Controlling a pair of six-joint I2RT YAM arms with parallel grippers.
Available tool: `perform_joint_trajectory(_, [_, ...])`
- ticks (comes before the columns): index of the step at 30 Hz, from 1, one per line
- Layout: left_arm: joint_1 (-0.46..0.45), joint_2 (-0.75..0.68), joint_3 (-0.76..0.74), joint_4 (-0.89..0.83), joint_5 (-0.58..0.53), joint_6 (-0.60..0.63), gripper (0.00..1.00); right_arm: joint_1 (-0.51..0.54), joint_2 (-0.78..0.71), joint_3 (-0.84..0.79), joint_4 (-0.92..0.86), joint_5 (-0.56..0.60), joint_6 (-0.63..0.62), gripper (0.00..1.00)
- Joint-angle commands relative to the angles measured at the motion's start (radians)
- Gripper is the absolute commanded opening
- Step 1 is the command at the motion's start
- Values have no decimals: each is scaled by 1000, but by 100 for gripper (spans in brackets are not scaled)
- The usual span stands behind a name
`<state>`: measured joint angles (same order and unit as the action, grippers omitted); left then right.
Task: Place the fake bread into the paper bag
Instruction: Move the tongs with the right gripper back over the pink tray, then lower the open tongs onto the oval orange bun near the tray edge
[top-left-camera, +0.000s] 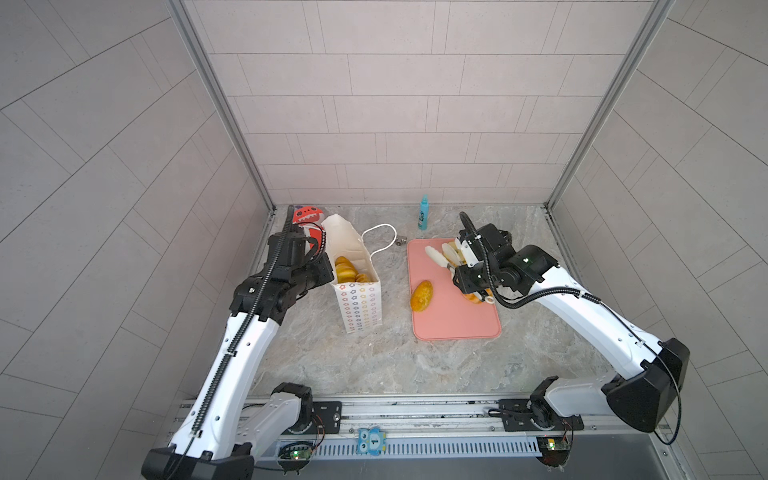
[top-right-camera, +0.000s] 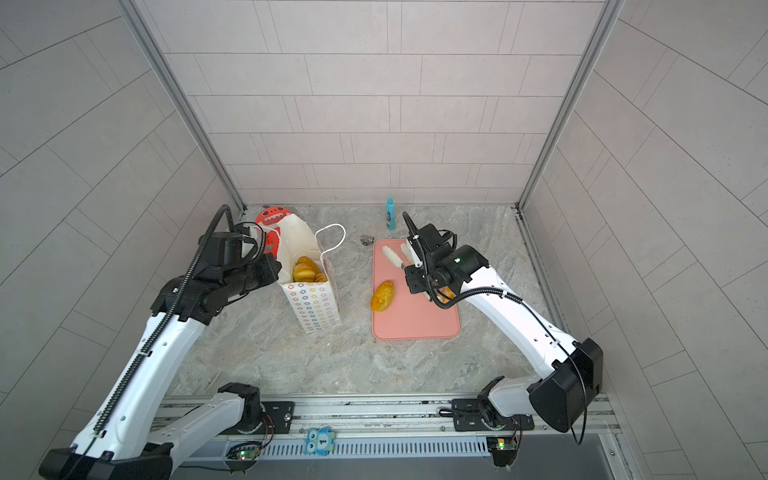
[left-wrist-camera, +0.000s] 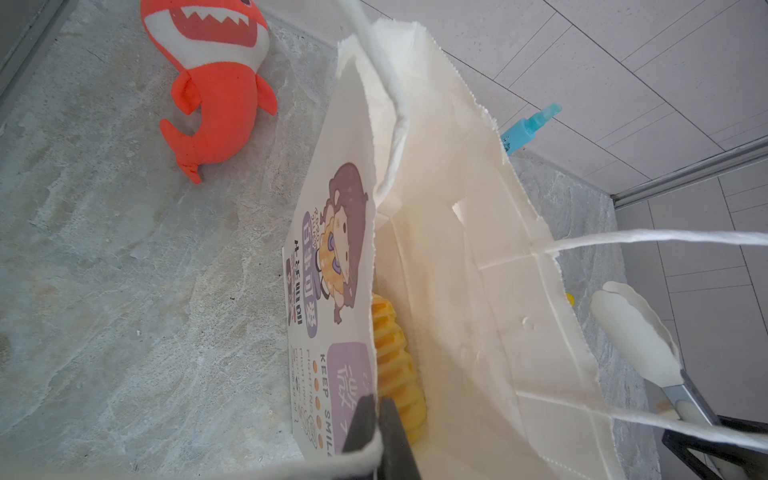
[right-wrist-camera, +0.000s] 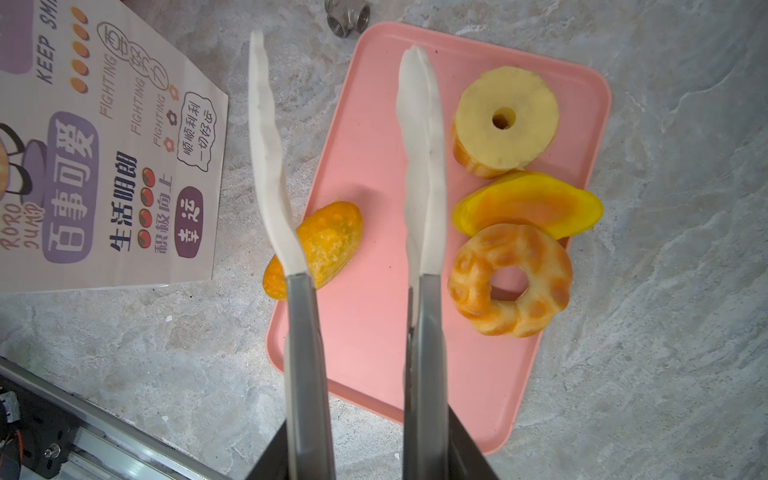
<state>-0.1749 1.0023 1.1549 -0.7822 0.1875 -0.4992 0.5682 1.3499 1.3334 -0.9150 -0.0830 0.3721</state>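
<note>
**Bread-bagging station: arms, stock, clearances**

Left arm: reaching forward with its elbow bent. The left gripper (left-wrist-camera: 376, 419) is pinching together on the rim of the paper bag (top-left-camera: 357, 305), which is standing upright with its mouth open.

Right arm: angling in over the pink tray (top-left-camera: 457, 324). The right gripper (right-wrist-camera: 368, 449) is clamping the tongs (right-wrist-camera: 424, 166), whose tips are standing apart and empty.

Fake bread (right-wrist-camera: 509, 280): several pieces are lying inside the bag and four on the tray. The oval bun (top-left-camera: 422, 295) is overhanging the tray's bag-side edge.

Clearance: bare tabletop (top-left-camera: 395, 299) is lying open between bag and tray.
</note>
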Motion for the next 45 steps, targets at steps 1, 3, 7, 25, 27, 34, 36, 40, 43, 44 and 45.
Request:
perform_joint_trajectory(1, [6, 0, 1, 4, 3, 4, 7, -2, -24, -25, 47, -11, 22, 44])
perform_joint_trajectory(3, [5, -1, 0, 4, 3, 3, 6, -3, -23, -45, 59, -16, 27, 44])
perform_joint_trajectory(7, [5, -3, -3, 4, 2, 4, 6, -3, -20, -78, 78, -26, 36, 44])
perform_joint_trajectory(25, [5, -7, -12, 3, -3, 7, 6, -3, 10, -183, 146, -79, 90, 49])
perform_joint_trajectory(27, [6, -8, -15, 4, -2, 7, 6, -4, 22, -187, 146, -84, 98, 50])
perform_joint_trajectory(34, [5, -10, -17, 2, -5, 8, 6, -6, 75, -194, 135, -138, 100, 51])
perform_joint_trajectory(36, [5, -12, -20, 3, -6, 8, 7, -6, 93, -195, 133, -159, 111, 52])
perform_joint_trajectory(40, [5, -13, -22, 2, -8, 9, 6, -7, 104, -216, 164, -188, 129, 52])
perform_joint_trajectory(43, [6, -13, -21, 1, -9, 11, 6, -7, 107, -228, 186, -201, 141, 52])
perform_joint_trajectory(44, [5, -13, -23, 2, -9, 11, 6, -8, 110, -231, 194, -206, 145, 52])
perform_joint_trajectory(45, [6, -13, -23, 3, -8, 12, 7, -8, 113, -233, 201, -214, 150, 53])
